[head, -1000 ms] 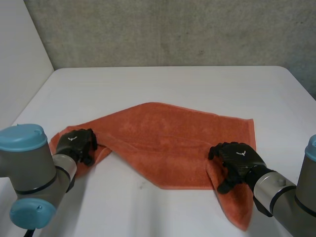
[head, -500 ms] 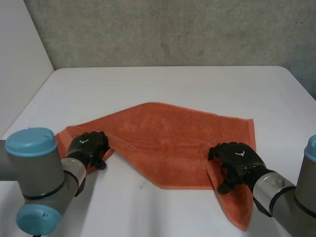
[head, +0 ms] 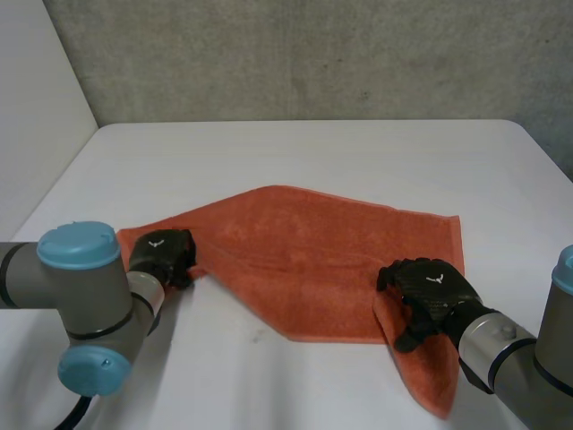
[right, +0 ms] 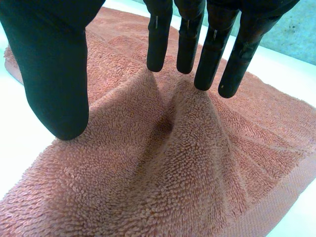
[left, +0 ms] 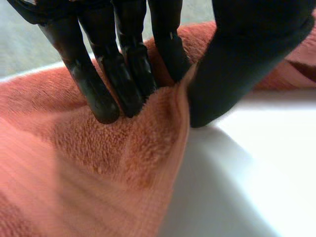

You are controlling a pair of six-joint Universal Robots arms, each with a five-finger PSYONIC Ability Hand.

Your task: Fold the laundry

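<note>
An orange towel [head: 313, 260] lies spread and rumpled on the white table [head: 304, 157]. My left hand [head: 161, 255] is at the towel's left corner. In the left wrist view its fingers [left: 123, 74] press into the towel [left: 98, 168] and the thumb [left: 237, 64] closes against the edge from the other side, pinching it. My right hand [head: 430, 291] rests on the towel's near right corner, which hangs toward the front edge. There its straight fingers [right: 212, 54] touch a raised ridge of towel [right: 173, 168], with the thumb [right: 54, 74] held well apart.
A grey wall [head: 313, 54] runs behind the table's far edge, and a white panel [head: 36, 107] stands along the left side. Bare tabletop lies beyond the towel and between my arms at the front.
My left hand has moved away from the front edge and slightly right, drawing the towel's left corner with it, and its fingers have closed on the edge. The right hand has stayed put.
</note>
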